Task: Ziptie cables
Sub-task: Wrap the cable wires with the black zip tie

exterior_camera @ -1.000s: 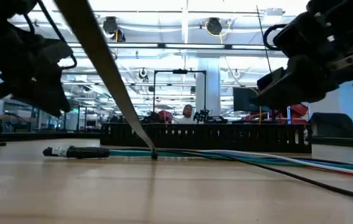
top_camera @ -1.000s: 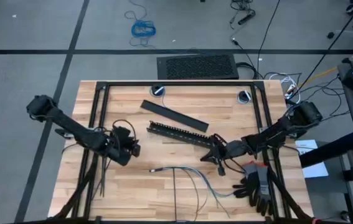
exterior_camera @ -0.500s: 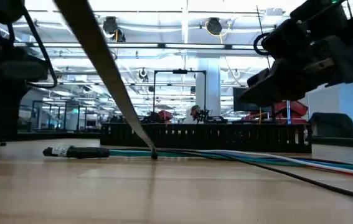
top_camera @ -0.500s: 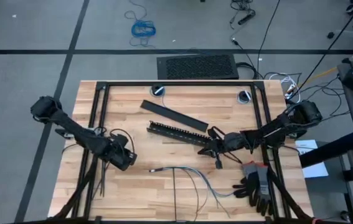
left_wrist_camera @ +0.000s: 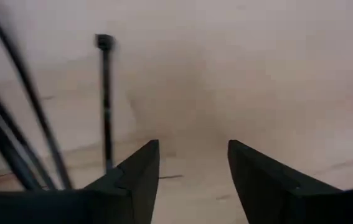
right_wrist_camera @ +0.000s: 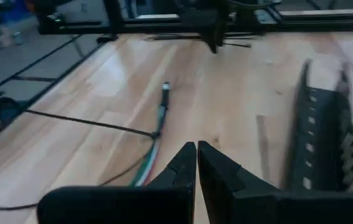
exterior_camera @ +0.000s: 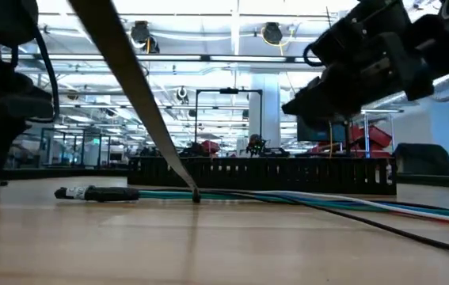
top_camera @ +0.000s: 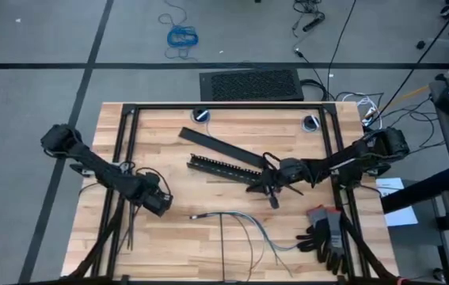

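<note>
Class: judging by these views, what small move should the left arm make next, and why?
Probably lower the left gripper onto a ziptie: its fingers are open and empty above the wood, the black strips lie just beside them, and the cables have just one ziptie around them so far.

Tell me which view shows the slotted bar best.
The high view: the slotted bar lies on the table, only its right end hidden by the right gripper. The right wrist view shows only one end, the low view only its side edge-on, the left wrist view nothing.

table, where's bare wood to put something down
Bare wood lies between the left gripper and the slotted bar, and along the far edge of the table between the two round holes. The near right is crowded: cables, gloves.
</note>
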Controlling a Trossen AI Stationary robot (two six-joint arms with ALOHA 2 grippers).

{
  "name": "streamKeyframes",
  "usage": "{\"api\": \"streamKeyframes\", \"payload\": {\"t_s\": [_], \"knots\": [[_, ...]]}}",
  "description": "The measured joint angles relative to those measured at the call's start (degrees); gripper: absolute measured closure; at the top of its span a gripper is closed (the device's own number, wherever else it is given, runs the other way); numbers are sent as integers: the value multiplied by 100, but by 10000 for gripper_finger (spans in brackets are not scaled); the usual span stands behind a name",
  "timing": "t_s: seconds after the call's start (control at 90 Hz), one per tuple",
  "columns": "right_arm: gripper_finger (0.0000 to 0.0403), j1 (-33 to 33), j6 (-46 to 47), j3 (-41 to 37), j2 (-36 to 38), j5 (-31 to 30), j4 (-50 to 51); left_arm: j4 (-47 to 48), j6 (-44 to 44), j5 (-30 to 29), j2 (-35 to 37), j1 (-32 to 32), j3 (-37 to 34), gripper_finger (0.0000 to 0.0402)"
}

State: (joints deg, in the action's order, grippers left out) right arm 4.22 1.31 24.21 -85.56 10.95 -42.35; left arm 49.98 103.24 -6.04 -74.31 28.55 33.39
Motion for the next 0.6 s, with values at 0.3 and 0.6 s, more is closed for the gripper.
{"api": "streamKeyframes", "payload": {"t_s": [0.3,0.6], "knots": [[394,40,-62,39,0,-56,427,1471,-234,790,32,-513,650,228],[394,29,59,39,-24,-93,514,1646,-1086,-87,34,-890,813,229]]}}
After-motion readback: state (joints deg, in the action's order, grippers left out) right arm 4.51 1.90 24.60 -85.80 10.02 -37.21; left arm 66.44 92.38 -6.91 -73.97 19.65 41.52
